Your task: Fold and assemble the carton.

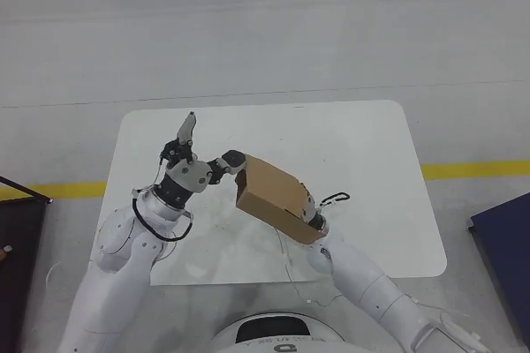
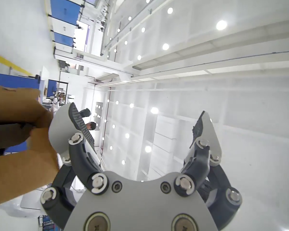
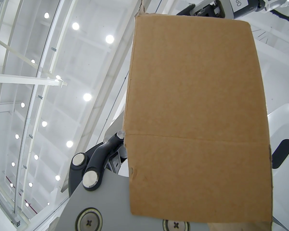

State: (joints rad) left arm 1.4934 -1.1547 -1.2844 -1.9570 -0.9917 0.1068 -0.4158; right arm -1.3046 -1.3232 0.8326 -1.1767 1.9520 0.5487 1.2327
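**Carton aloft, 1 gripper free**

Carton point(image 1: 269, 196) hangs tilted above the table point(image 1: 371, 150), pinched at its near end by the right gripper point(image 1: 311, 214). Left gripper point(image 2: 138, 121) gapes wide, empty, 1 finger against the far end. Light, easily creased board: take it by panel edges.

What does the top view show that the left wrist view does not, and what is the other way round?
Top view adds: the white table under the arms, and the right gripper at the near end of the carton.
Left wrist view adds: the ribbed pads of the left gripper, with ceiling lights behind.
Shared: the open left gripper, with one finger at the brown carton's far end.
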